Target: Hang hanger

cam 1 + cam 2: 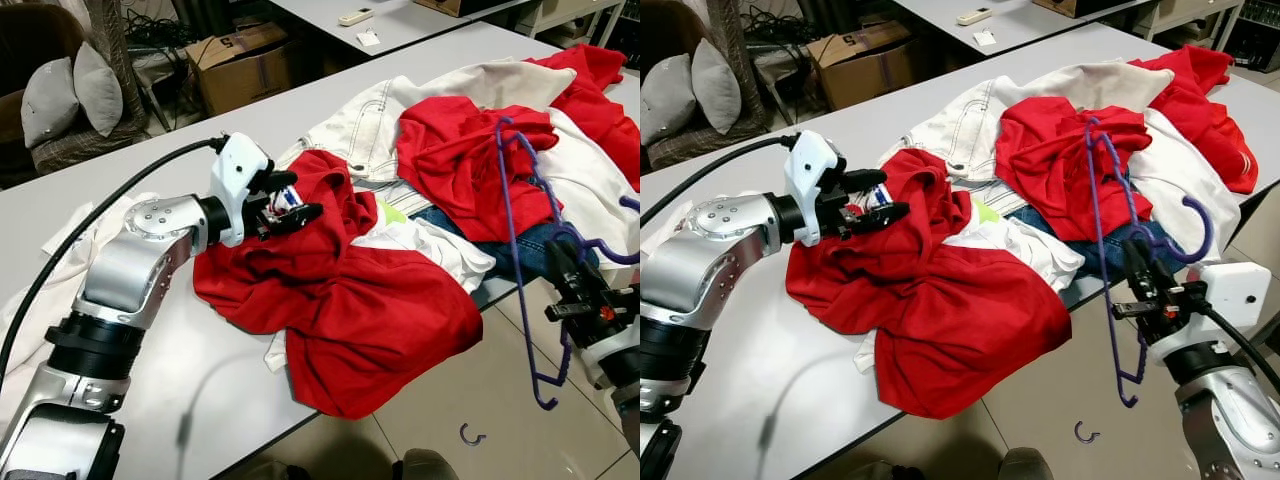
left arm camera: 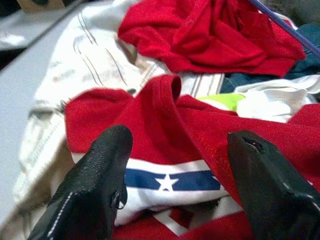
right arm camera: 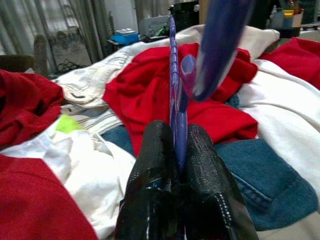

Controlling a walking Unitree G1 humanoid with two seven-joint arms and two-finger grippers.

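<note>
**A:** Status, by view?

**B:** Left eye: my left gripper (image 1: 290, 200) sits centre-left of frame, fingers apart, hovering right over the collar end of the red shirt (image 1: 350, 300) spread mid-frame on the grey table (image 1: 150, 130). My right gripper (image 1: 577, 300) is at the right edge, clamped on the purple hanger (image 1: 520, 210), which stands roughly upright, hook end near the gripper, the rest rising over the clothes pile (image 1: 480, 130).

**A:** Right eye?

**B:** Same scene. Hanger (image 1: 1103, 230) runs from centre-right down past the table edge; a small purple hook piece (image 1: 1085, 433) lies on the floor at lower centre.

**A:** Left wrist?

**B:** Both black fingers (image 2: 95, 190) at the bottom of frame, wide apart, the shirt's fabric between them, not yet pinched. Just beyond: the shirt's neck opening and a blue stripe with a white star (image 2: 167, 181).

**A:** Right wrist?

**B:** Fingers (image 3: 155, 190) pressed together on the hanger's thin purple bar (image 3: 175, 100), centre of frame. Red, white and denim garments behind.

**A:** Step?

**B:** My read: hanger secured, shirt not yet gripped. Next I'd pinch the collar with the left, lift to open the neck, then feed a hanger arm in. Needs a clean single-layer pinch; the fabric is bunched.
</note>
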